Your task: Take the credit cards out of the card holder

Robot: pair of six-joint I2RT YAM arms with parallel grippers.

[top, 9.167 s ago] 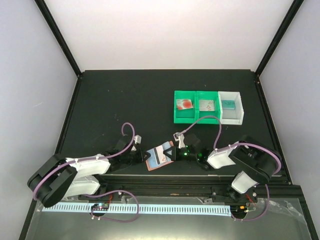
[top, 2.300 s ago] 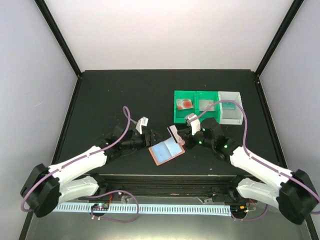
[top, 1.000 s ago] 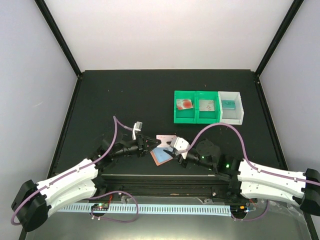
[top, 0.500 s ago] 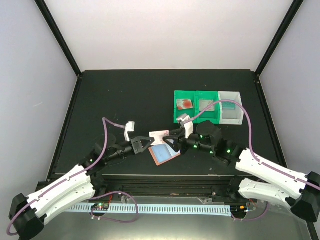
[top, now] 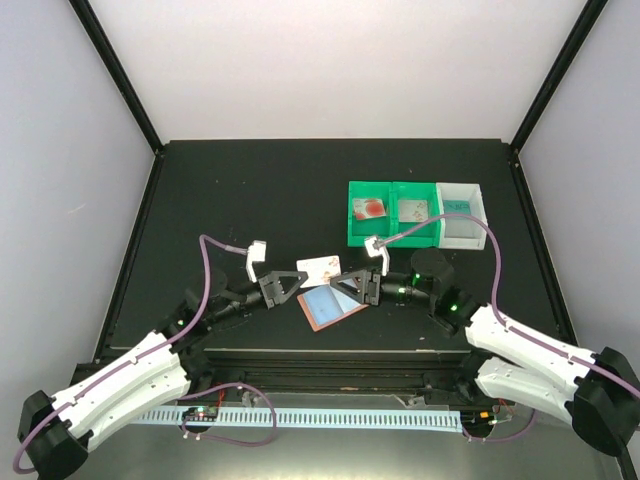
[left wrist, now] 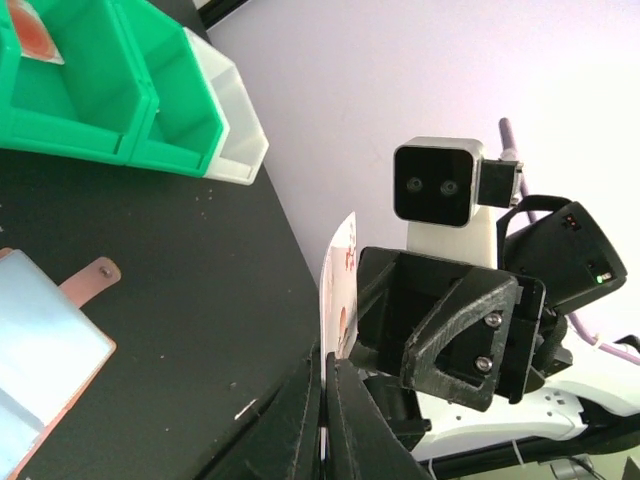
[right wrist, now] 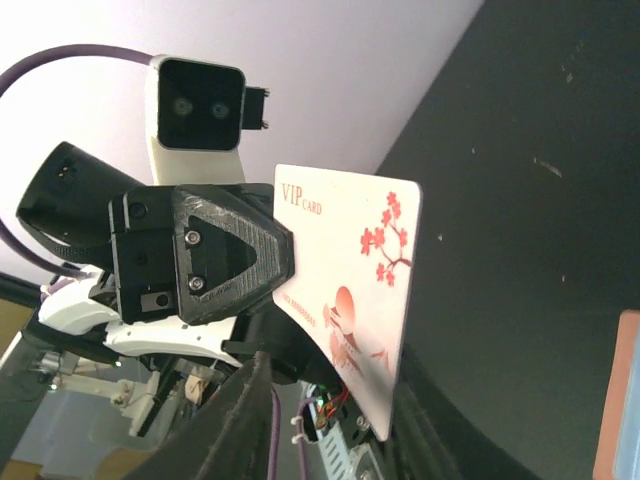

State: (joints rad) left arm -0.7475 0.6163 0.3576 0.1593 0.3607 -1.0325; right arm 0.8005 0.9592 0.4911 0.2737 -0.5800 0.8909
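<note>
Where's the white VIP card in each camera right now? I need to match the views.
Top external: the VIP card is near the picture's centre, just beyond the card holder.
Left wrist: edge-on, a thin white sliver rising at lower centre; holder at lower left.
Right wrist: face-on at the centre; holder's pink edge at far right.
Shared landmark: the card holder.

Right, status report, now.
Left claw shut on whitish credit card, held in the air. Right claw open, jaws astride the card's edge. Card holder lies open beneath, untouched. Nothing in the way.
</note>
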